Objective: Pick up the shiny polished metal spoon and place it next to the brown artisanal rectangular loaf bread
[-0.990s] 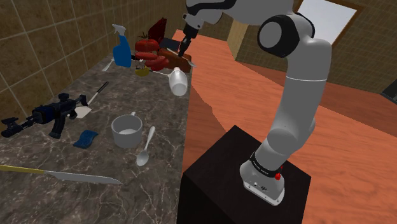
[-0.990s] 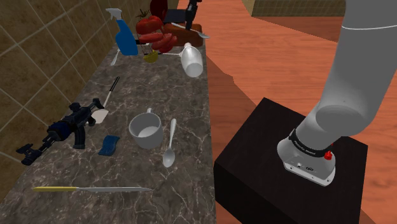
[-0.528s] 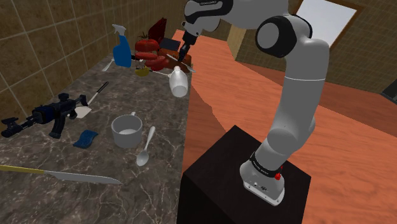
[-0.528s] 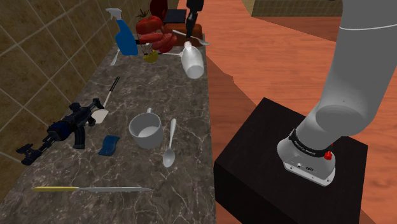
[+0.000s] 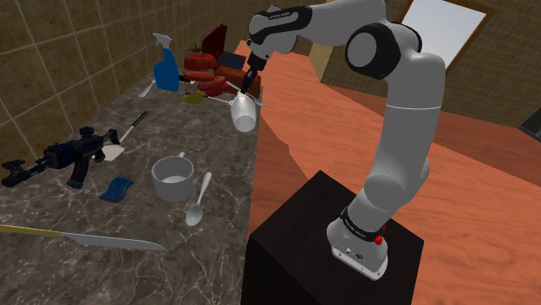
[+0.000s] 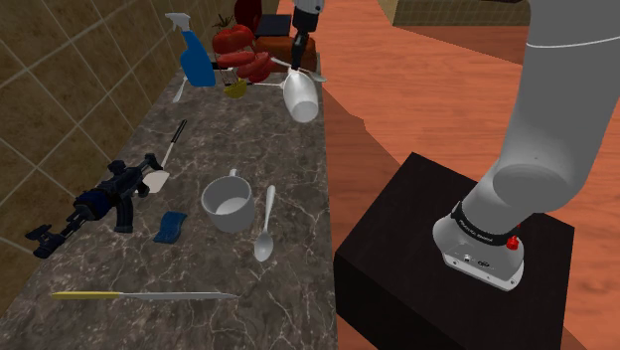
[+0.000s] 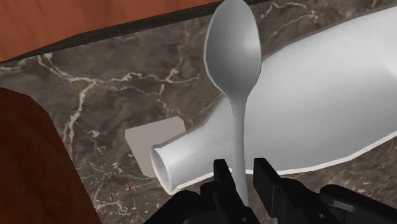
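Ref: bottle lying on counter. Right above it: held spoon. Just behind: sausages. Well off, stand side: cup, second spoon.

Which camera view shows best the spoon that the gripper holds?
The wrist view: the spoon shows whole, bowl and handle, clasped by the gripper. The second exterior view gives a thin sliver below the gripper; the shoulder view has it too small to tell.

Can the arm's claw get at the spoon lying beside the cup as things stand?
Probably not right away: the claw is shut on a second spoon above the white bottle. The lying spoon beside the cup is uncovered, so once the claw is freed it looks reachable.
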